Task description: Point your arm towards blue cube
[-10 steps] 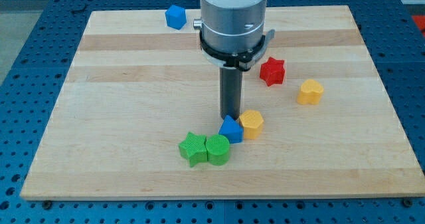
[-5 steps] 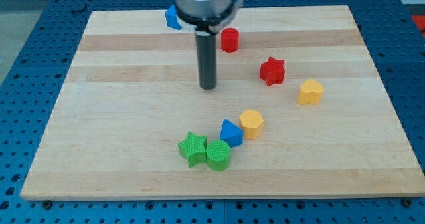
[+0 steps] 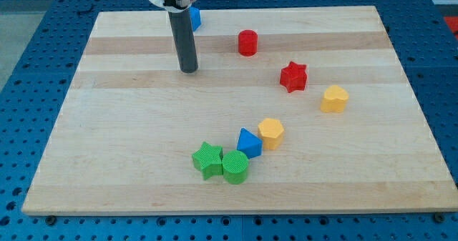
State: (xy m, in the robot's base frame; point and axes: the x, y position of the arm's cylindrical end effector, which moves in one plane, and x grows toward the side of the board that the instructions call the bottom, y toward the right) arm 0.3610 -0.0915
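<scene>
The blue cube (image 3: 195,17) sits near the board's top edge, left of centre, and my rod hides most of it. My tip (image 3: 189,70) rests on the board below the cube, a short way toward the view's bottom, not touching it.
A red cylinder (image 3: 247,42) lies right of the tip. A red star (image 3: 293,76) and a yellow heart (image 3: 334,98) lie further right. Lower centre holds a yellow hexagon (image 3: 271,132), a blue triangle (image 3: 248,142), a green star (image 3: 207,159) and a green cylinder (image 3: 235,166).
My tip has moved from beside the blue triangle up and to the left across the board, ending just below the blue cube. No block has moved.
</scene>
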